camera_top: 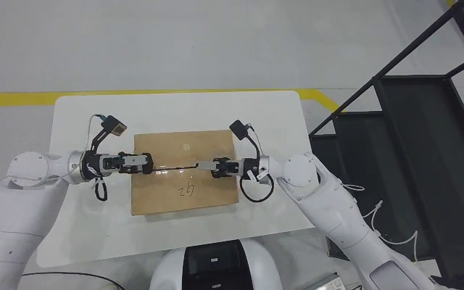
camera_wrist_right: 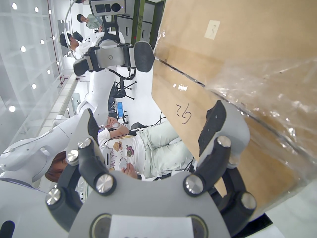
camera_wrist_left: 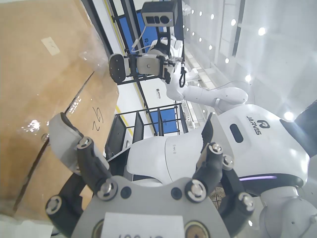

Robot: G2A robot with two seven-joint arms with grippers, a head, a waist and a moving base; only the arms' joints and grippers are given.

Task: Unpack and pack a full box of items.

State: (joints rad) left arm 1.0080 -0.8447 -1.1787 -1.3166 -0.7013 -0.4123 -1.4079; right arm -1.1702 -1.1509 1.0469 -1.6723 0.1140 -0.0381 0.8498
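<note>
A closed cardboard box (camera_top: 185,174) sits in the middle of the white table (camera_top: 181,109), its top flaps meeting at a seam (camera_wrist_right: 183,76) with clear tape (camera_wrist_right: 270,85) crumpled along it. My left gripper (camera_top: 145,162) (camera_wrist_left: 135,137) is open at the box's left edge, one finger (camera_wrist_left: 63,134) lying against the top by the seam and the other off the box. My right gripper (camera_top: 210,167) (camera_wrist_right: 153,130) is open over the right half of the top, one finger (camera_wrist_right: 223,125) on the taped seam.
A small paper label (camera_wrist_right: 212,29) and a handwritten mark (camera_top: 186,191) are on the box top. Bare table runs all round the box. A dark stair frame (camera_top: 391,123) stands past the table's right edge.
</note>
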